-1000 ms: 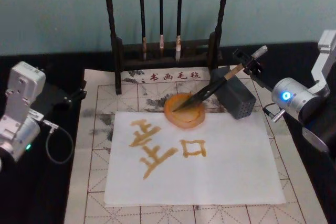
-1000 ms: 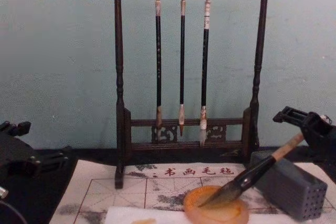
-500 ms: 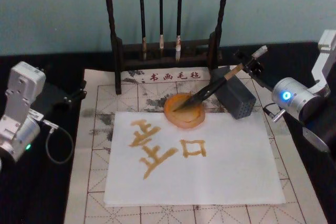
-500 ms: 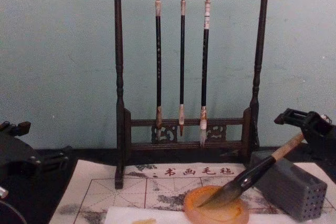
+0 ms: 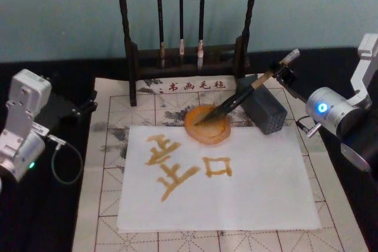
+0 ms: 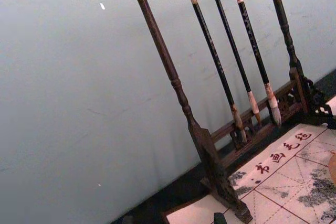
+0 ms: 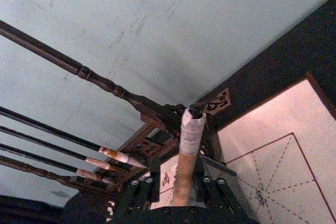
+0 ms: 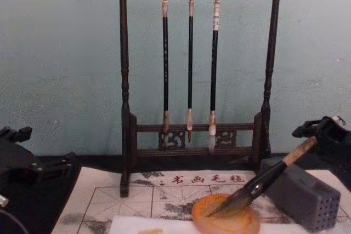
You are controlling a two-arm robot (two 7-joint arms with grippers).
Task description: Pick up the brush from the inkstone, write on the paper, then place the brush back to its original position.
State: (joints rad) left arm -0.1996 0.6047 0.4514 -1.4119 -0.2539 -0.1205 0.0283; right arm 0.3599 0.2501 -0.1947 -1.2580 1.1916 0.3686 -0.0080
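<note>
The brush (image 5: 236, 101) lies slanted, its dark bristles down in the orange inkstone (image 5: 208, 134) and its tan handle leaning on a grey block (image 5: 269, 113). My right gripper (image 5: 285, 74) is closing around the handle's upper end by the whitish cap. In the right wrist view the handle (image 7: 186, 166) sits between the fingers (image 7: 140, 190) with a gap on each side. The chest view shows the brush (image 8: 263, 182) propped over the inkstone (image 8: 226, 224) and the right gripper (image 8: 324, 134) at the right edge. The white paper (image 5: 254, 187) carries ochre characters. My left gripper (image 5: 82, 109) is parked at the far left.
A dark wooden rack (image 5: 188, 57) with three thin hanging brushes (image 8: 190, 64) stands right behind the inkstone. A beige gridded felt mat (image 5: 109, 169) lies under the paper. The grey block (image 8: 307, 195) sits just right of the inkstone.
The right gripper has begun to close. The brush stays put in the inkstone. The left arm has not moved.
</note>
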